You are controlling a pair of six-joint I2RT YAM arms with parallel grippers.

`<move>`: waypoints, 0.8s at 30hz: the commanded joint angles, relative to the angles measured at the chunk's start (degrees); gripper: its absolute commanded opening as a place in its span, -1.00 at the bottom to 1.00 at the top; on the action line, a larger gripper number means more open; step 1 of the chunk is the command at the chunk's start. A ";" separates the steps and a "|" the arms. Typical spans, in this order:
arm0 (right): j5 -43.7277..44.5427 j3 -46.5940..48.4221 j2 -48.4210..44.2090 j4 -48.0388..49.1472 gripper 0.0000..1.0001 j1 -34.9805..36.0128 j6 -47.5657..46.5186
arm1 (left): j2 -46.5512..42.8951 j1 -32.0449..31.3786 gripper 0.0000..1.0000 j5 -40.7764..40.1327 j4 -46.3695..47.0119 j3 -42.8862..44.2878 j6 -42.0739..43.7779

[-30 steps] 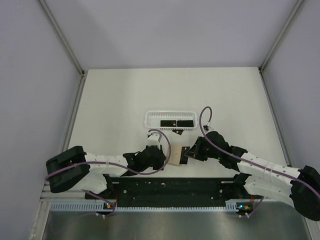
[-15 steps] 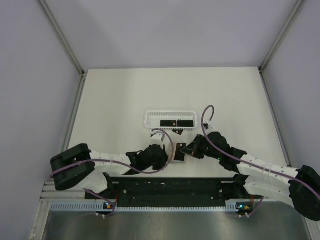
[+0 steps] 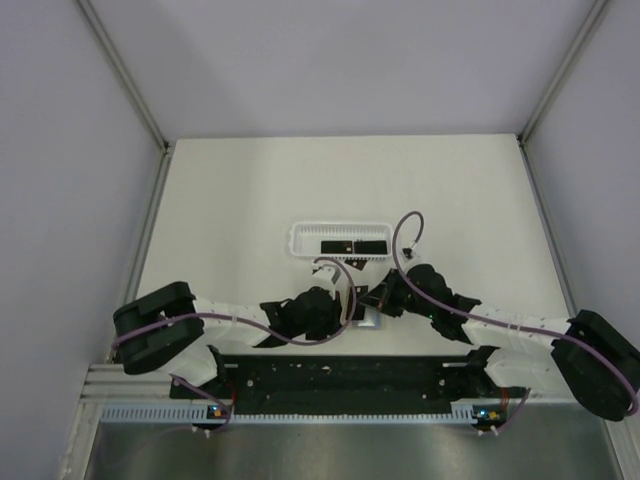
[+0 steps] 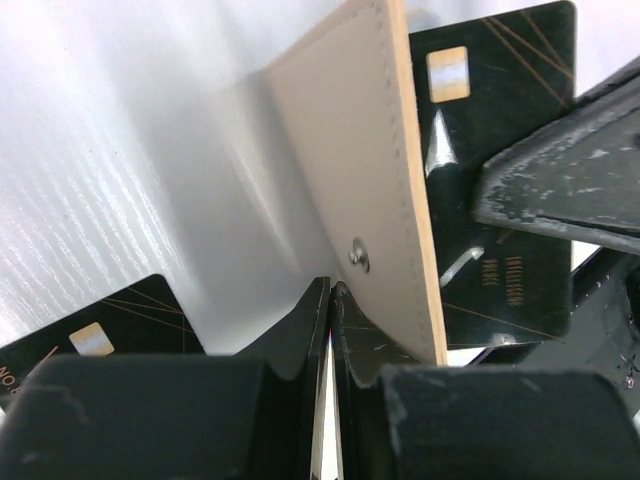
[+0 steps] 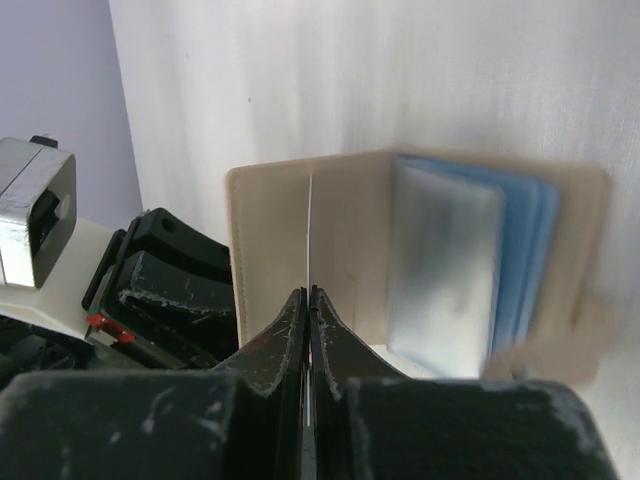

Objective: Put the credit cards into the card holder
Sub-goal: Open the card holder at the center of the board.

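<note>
Tan card holder pinched by left gripper, right gripper clamps a black card; none inside yet I'd say, more cards in basket.

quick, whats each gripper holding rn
left gripper: closed on the card holder edge
right gripper: closed on a credit card

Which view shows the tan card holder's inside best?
Right wrist: the small tan squarish card holder is open, blue and clear sleeves showing. Left wrist shows only its outer cover and snap. Top view: a small pale patch between the arms.
</note>
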 commanded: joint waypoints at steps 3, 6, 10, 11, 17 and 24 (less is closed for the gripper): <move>0.28 1.10 3.99 3.32 -1.00 -0.49 -1.02 | -0.05 0.04 -0.94 0.32 -0.87 -0.31 -0.21; 1.86 2.69 4.95 -1.33 -1.00 -0.58 -2.87 | -2.50 0.22 -1.00 -2.31 -3.06 -1.54 -0.30; 3.97 4.18 5.83 -5.82 -1.00 -0.58 -4.89 | -7.60 0.66 -1.00 -5.48 -5.87 -2.95 0.05; 4.32 4.45 6.10 -6.35 -1.00 -0.58 -5.33 | -8.74 0.66 -1.00 -6.18 -6.93 -3.13 0.14; 4.59 5.85 8.82 -7.59 -1.00 -0.41 -6.39 | -19.81 1.10 -1.00 -9.88 -11.69 -4.18 1.62; 5.03 6.03 9.62 -6.98 -1.00 -0.49 -6.39 | -28.62 1.10 -1.00 -1.71 -3.60 -1.82 12.08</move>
